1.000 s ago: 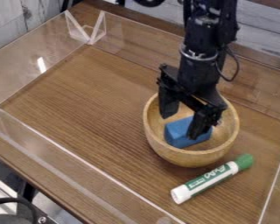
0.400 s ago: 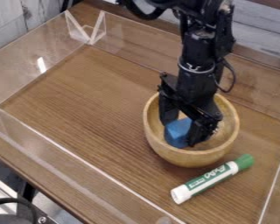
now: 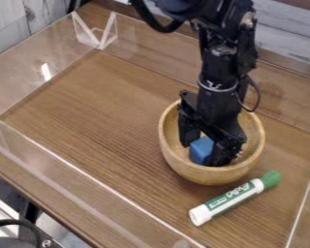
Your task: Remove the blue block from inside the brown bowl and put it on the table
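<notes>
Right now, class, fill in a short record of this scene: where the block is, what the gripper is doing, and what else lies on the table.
blue block: inside the brown bowl, not lifted
gripper: pointing down into the bowl, jaws open, one finger on each side of the block
grip: not closed on the block
marker: green-and-white, lying on the table in front of the bowl
task step done: none yet

Clear plastic walls (image 3: 42, 73), pale backdrop behind.
</notes>
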Tool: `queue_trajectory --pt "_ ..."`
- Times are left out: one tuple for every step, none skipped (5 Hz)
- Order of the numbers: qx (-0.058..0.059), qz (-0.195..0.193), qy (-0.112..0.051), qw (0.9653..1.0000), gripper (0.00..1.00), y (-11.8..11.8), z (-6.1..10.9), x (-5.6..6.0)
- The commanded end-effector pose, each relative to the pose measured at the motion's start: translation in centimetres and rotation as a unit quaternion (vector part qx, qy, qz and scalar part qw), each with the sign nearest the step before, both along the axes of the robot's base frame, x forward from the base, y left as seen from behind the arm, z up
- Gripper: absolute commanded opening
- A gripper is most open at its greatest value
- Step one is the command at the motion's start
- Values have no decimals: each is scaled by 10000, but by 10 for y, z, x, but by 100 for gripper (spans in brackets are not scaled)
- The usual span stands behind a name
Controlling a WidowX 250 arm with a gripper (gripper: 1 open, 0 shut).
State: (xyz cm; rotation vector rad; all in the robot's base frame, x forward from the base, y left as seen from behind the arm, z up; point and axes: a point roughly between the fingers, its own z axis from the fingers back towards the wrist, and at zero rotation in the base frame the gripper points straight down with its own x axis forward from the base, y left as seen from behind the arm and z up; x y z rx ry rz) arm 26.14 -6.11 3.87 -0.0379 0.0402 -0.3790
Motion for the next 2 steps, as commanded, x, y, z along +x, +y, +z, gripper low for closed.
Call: queue_trajectory --pt "-74 -55 -217 9997 0 -2 6 7" --pt "-57 -61 -218 9997 0 -1 9 8"
